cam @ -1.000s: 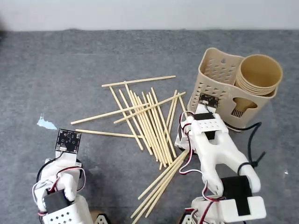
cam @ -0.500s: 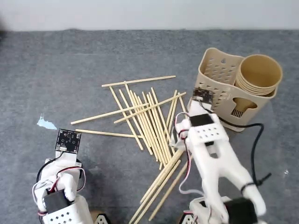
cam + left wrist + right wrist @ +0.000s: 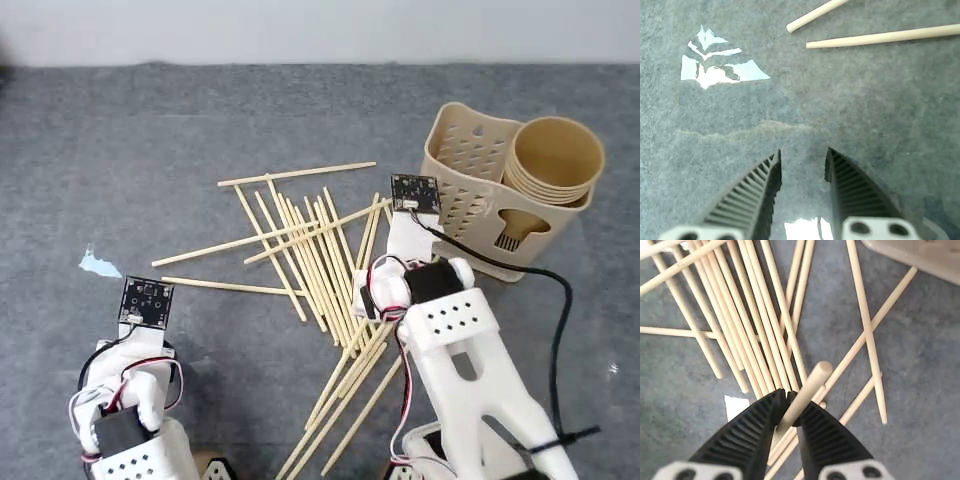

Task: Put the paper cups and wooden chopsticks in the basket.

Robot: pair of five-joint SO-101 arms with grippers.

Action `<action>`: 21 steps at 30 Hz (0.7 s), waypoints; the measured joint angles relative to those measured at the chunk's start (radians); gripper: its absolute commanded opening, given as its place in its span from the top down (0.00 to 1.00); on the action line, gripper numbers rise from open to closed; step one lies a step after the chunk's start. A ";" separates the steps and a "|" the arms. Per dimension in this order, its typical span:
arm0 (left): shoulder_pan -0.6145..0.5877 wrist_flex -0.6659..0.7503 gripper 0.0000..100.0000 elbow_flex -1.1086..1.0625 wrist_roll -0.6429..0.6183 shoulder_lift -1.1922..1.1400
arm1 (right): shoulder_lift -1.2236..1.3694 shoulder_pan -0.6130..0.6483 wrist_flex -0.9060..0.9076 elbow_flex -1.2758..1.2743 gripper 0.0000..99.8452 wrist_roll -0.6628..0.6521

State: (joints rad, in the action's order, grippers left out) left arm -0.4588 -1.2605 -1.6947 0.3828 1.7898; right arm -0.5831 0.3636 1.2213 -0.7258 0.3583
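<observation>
On the grey felt table (image 3: 150, 130), scattered pale wooden chopsticks (image 3: 310, 260) beside the beige slotted plastic basket (image 3: 455, 160) holding tan paper cups (image 3: 555, 160). Clenched in the right hand (image 3: 787, 397), one stick (image 3: 812, 380) near its end; left hand (image 3: 802, 157) released, empty. Light, stiff, smooth: likelier steady gripped mid-length.

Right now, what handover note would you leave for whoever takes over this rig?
Right tool: shut on one chopstick, above the pile.
Left tool: open, over bare mat beside a pale scrap.
Paper cups: stacked in the basket.
The pile lies on the mat beside the basket.
Done: cups. Left: every chopstick, starting with the held one.
</observation>
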 measured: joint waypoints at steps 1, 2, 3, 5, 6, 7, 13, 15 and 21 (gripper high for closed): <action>0.000 0.000 0.86 0.000 0.000 0.000 | -0.014 -0.002 0.000 0.017 0.99 -0.012; 0.000 0.000 0.86 0.000 0.000 0.000 | -0.026 -0.002 0.000 0.035 0.99 -0.026; 0.000 0.000 0.86 0.000 0.000 0.000 | -0.037 0.000 0.000 0.055 0.99 -0.041; 0.000 0.000 0.86 0.000 0.000 0.000 | -0.057 0.000 0.000 0.097 0.99 -0.072; 0.000 0.000 0.86 0.000 0.000 0.000 | -0.063 0.000 0.000 0.118 0.99 -0.087; 0.000 0.000 0.86 0.000 0.000 0.000 | -0.066 -0.002 0.000 0.143 0.99 -0.103; 0.000 0.000 0.86 0.000 0.000 0.000 | -0.069 -0.002 0.000 0.282 0.99 -0.183; 0.000 0.000 0.86 0.000 0.000 0.000 | -0.069 -0.002 0.000 0.328 0.99 -0.207; 0.000 0.000 0.86 0.000 0.000 0.000 | -0.069 -0.002 0.000 0.465 0.99 -0.265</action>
State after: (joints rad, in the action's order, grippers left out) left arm -0.4588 -1.2605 -1.6947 0.3828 1.7898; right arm -0.6521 0.3621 1.2213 -0.2608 0.0928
